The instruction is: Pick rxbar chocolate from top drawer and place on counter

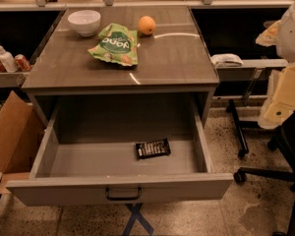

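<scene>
The rxbar chocolate (153,148), a small black bar with white lettering, lies flat on the floor of the top drawer (120,188), right of centre. The drawer is pulled fully open, with its dark handle (123,194) at the front. The counter (177,58) above it is a glossy grey-brown top. My arm shows as pale white and cream parts at the right edge. The gripper (281,104) hangs there, off to the right of the drawer and well apart from the bar, holding nothing that I can see.
On the counter are a white bowl (84,21), a green snack bag (115,44) and an orange (146,25). A cardboard box (10,136) stands left of the drawer. A black office chair (285,151) is at the right. Cans and a bottle (5,59) sit on the left shelf.
</scene>
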You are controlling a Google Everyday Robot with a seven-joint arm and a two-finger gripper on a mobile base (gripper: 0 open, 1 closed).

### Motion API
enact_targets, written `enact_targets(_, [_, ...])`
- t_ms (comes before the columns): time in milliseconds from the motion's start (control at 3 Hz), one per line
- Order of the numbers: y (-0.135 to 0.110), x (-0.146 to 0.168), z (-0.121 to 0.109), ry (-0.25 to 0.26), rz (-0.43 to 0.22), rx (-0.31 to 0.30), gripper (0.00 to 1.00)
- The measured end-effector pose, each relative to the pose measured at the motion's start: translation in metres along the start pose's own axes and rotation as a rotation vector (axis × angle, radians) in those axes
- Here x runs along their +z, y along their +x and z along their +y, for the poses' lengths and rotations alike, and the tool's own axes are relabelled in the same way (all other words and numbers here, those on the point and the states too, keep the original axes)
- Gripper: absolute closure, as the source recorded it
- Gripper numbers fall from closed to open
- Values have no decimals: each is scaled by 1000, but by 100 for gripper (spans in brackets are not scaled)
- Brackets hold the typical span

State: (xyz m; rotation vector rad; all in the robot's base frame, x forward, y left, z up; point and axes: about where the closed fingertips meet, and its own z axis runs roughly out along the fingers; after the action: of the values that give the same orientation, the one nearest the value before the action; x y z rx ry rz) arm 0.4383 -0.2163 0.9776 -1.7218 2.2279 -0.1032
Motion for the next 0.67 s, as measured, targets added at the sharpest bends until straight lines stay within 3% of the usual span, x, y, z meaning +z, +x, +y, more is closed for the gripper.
enact_targets(333, [0, 0, 0, -1, 0, 0, 0])
enact_targets(667, [-5, 19, 9, -59, -33, -17, 0])
